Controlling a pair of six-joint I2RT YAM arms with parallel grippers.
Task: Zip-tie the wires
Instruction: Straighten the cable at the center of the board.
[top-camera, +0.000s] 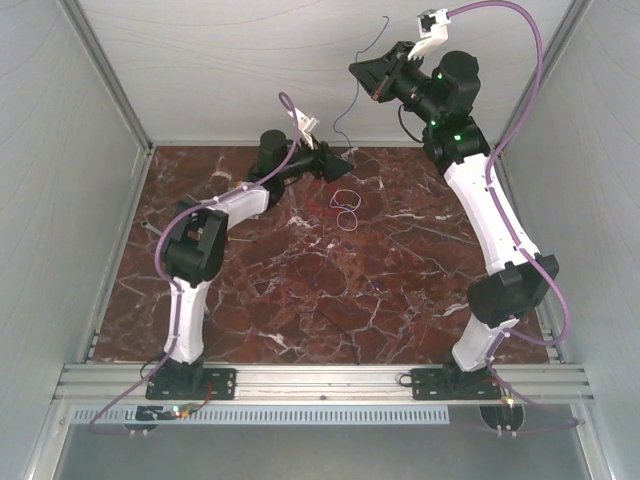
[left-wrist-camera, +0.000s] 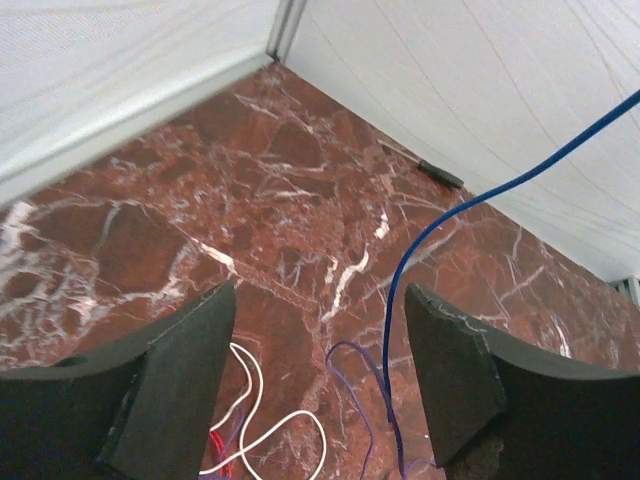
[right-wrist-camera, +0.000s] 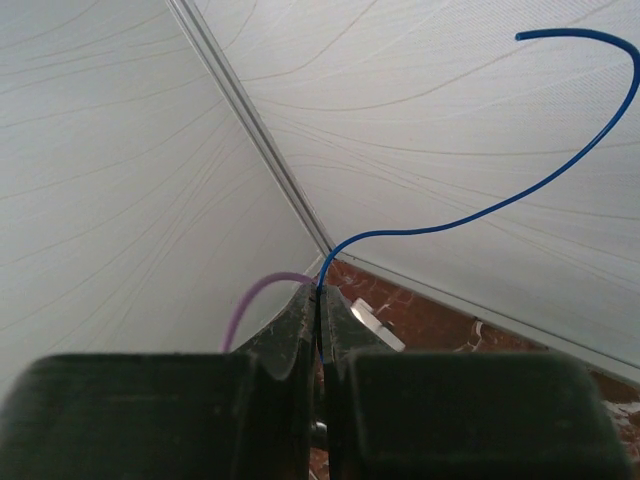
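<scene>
Blue wire (right-wrist-camera: 440, 228) is pinched at the very tips of the right gripper (right-wrist-camera: 320, 300) in the right wrist view, the black jaws clenched on the strand. From the pinch the wire rises and sweeps in a long arc to the upper right, its free end curling back in front of the white wall (right-wrist-camera: 120, 150). A lilac cable (right-wrist-camera: 255, 290) bends in just left of the fingertips, and a sliver of red-brown marble shows below the wall. In the left wrist view the left gripper (left-wrist-camera: 320, 320) is low over the marble table (left-wrist-camera: 300, 190), jaws released and well apart, with nothing clamped. Between them, at the bottom edge, lie the wires (left-wrist-camera: 290, 416): whitish loops and a bit of red toward the left finger, thin purple loops toward the right finger. The blue wire climbs from that tangle close beside the right finger and leaves at the upper right. A small dark object (left-wrist-camera: 440, 173) lies at the foot of the far wall; I cannot tell what it is. From the top external camera the left arm stretches to the far middle of the table, its gripper just beside the small tangle of loops resting on the marble. The right arm is raised high at the back, and the thin blue strand hangs from its gripper down toward the left gripper.
</scene>
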